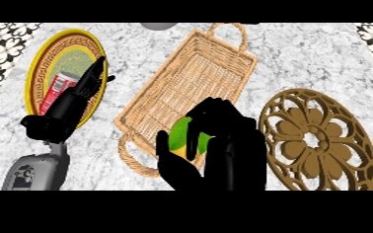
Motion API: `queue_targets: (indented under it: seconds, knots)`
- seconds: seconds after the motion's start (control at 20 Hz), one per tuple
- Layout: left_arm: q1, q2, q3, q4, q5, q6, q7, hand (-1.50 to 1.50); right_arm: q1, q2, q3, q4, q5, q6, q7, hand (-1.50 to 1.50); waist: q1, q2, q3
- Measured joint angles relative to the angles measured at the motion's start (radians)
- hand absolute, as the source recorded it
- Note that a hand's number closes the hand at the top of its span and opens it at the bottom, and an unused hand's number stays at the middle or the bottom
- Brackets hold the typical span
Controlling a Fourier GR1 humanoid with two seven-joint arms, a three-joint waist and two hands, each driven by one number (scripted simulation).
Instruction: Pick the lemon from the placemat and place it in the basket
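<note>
Marble counter point(146, 44). Right hand point(218, 153) fingers curled round lemon point(183, 137) over basket point(186, 84); left hand point(76, 96) relaxed, straight. Lemon probably light, firm, smooth-skinned; wrap its middle.

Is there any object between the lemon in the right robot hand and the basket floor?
Nothing visible: the right robot hand holds the yellow-green lemon over the rectangular woven wicker basket, whose visible floor is bare.
</note>
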Motion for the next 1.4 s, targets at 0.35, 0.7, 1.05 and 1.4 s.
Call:
queue_targets:
  seconds: [0.35,0.7,1.05,1.4]
  knots:
    - [-0.012,-0.009,-0.012,0.004,-0.001,-0.003,0.007,0.0,-0.23,0.0,-0.136,0.113,0.014,0.022,0.086,1.5,0.015,0.002,0.002]
    - [-0.017,-0.025,-0.025,0.004,-0.018,0.012,0.002,0.0,-0.383,0.0,-0.224,0.289,-0.057,0.022,0.109,1.5,0.016,0.009,0.005]
    - [-0.008,-0.009,-0.002,0.005,-0.011,0.007,-0.007,0.0,-0.393,0.001,-0.251,0.4,-0.069,-0.036,0.074,1.5,-0.003,0.009,0.006]
    - [0.02,-0.016,0.0,-0.007,-0.015,0.013,-0.011,0.0,-0.352,0.002,-0.274,0.482,-0.005,-0.127,0.023,1.5,-0.016,0.008,0.007]
